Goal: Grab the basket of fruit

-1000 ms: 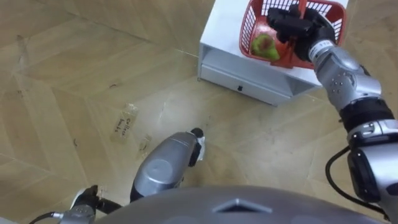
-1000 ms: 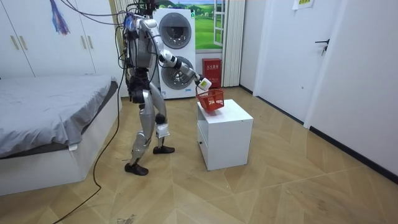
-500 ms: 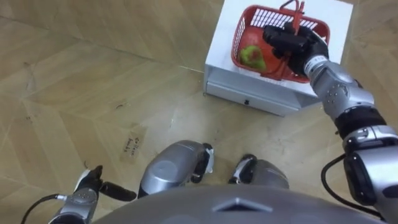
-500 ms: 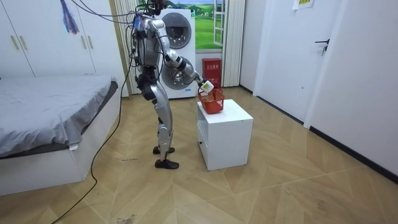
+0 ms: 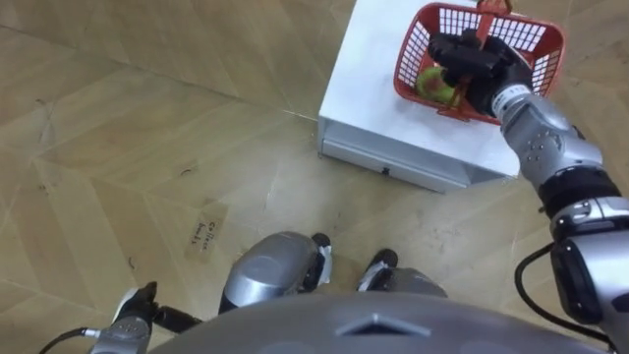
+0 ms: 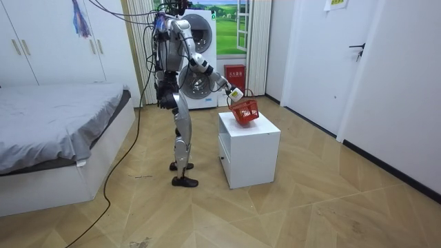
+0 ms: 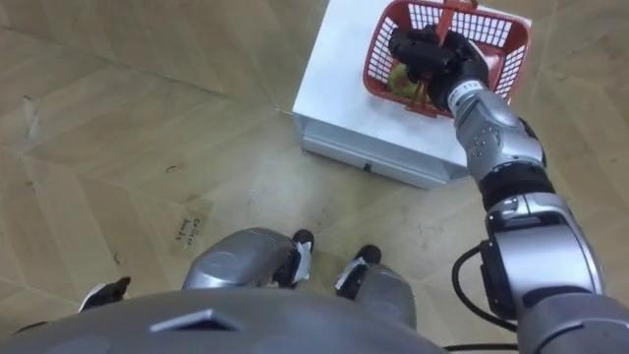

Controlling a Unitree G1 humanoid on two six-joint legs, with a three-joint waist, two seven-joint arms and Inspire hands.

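**Fruit basket hanging from the right hand over the cabinet's far corner**

The red fruit basket (image 5: 543, 61) is hanging tilted from the robot's right hand (image 5: 479, 67), whose dark fingers are curling tight round the basket's handle (image 5: 488, 8). As the robot sees it, the basket is sitting over the far right corner of the white cabinet (image 5: 378, 69). In the room view it is leaning with one side raised. Its underside is being hidden there, so it cannot be told whether it is clearing the top or touching it. The handle's upper part is running out past the top edge of the eye views, and the hand is covering the middle of the basket. Behind the mesh wall a piece of fruit (image 5: 435, 85), greenish yellow with a red flush, is peeking out. Its kind is hard to make out, and the rest of the basket's inside is being masked by the hand.

The left hand (image 5: 133, 315) is hanging low at the lower left, partly cut off by the robot's own body, and its state cannot be told.

The robot is standing upright just before the cabinet's drawer (image 5: 413, 167), with a bed (image 6: 55, 131) at the room view's left and a washing machine (image 6: 200, 48) behind it.

A slip of paper (image 5: 207, 234) is lying on the wooden floor (image 5: 147, 118), well apart from the cabinet. Dark writing is showing on it, too small to read. A small sign (image 6: 335, 4) high on the wall in the room view is unreadable too.
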